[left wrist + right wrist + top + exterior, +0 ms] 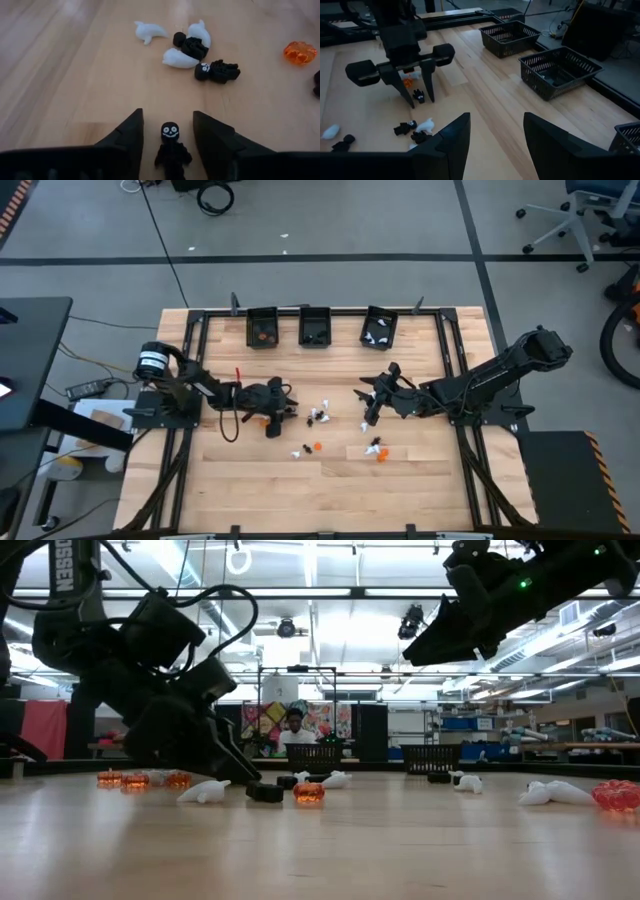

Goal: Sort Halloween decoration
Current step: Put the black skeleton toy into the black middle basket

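Small Halloween decoration pieces lie scattered mid-table: white ghosts (179,58), black skeletons (217,71) and an orange pumpkin (300,52). My left gripper (167,117) is low over the wood at the table's left middle (278,420) and open. Its two fingers stand on either side of one black skeleton (171,147), which lies flat on the table with a gap showing on each side. The right wrist view shows that skeleton (419,95) between the left fingertips. My right gripper (492,122) hangs open and holds nothing, higher up at the right middle (370,412).
Three small black bins stand along the far edge: the left one (262,327) holds orange pieces, the middle one (316,327) black ones, the right one (379,327) white ones. More trinkets (317,447) lie nearer the front. A black frame (445,350) borders the board.
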{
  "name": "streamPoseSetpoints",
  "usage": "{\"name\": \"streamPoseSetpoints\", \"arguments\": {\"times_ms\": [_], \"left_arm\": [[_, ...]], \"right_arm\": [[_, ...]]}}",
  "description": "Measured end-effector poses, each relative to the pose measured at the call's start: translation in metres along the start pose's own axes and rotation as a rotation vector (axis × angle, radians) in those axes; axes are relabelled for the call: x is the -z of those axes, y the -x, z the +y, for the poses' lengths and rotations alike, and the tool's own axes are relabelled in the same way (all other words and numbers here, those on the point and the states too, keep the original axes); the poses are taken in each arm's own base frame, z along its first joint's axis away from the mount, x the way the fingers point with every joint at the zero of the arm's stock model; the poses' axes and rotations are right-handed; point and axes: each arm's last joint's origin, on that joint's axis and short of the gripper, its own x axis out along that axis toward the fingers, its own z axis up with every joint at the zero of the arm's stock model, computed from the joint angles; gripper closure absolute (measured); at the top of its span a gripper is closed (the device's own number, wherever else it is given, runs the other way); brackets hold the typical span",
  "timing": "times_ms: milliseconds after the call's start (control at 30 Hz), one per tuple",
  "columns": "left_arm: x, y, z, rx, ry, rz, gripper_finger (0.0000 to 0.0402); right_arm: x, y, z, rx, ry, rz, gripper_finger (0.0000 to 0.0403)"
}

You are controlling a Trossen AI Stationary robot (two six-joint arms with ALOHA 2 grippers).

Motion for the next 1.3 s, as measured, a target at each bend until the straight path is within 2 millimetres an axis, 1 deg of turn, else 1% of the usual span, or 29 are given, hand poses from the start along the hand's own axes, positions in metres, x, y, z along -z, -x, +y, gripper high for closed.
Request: {"name": "streamPoseSetpoints", "arguments": {"times_ms": [300,467,667,833,967,1100,1300], "left_arm": [[0.002,0.0,0.002,-0.014,0.001,0.012,0.0348],[0.001,0.001,0.003,-0.013,0.008,-0.004,0.0378],[-0.003,0.0,0.003,-0.013,0.025,-0.032,0.0378],[-0.015,-0.008,0.007,-0.017,0.009,-0.051,0.0377],[-0.031,-0.014,0.02,-0.048,0.02,-0.105,0.0377],[-0.045,-0.018,0.034,-0.031,0.062,-0.152,0.0377],[-0.068,-0.029,0.058,-0.033,0.079,-0.101,0.0377]], "right_arm": [[0.0,0.0,0.0,0.001,0.003,0.003,0.0214],[0.001,0.0,0.0,0.002,0.005,0.004,0.0214],[0.001,0.0,0.0,0.004,0.008,0.004,0.0214],[0.001,0.0,0.0,0.004,0.008,0.004,0.0214],[0.001,0.0,0.0,0.004,0.003,0.004,0.0214],[0.001,0.0,0.0,0.005,0.003,0.004,0.0214],[0.002,0.0,-0.001,0.029,0.017,0.007,0.0214]]}}
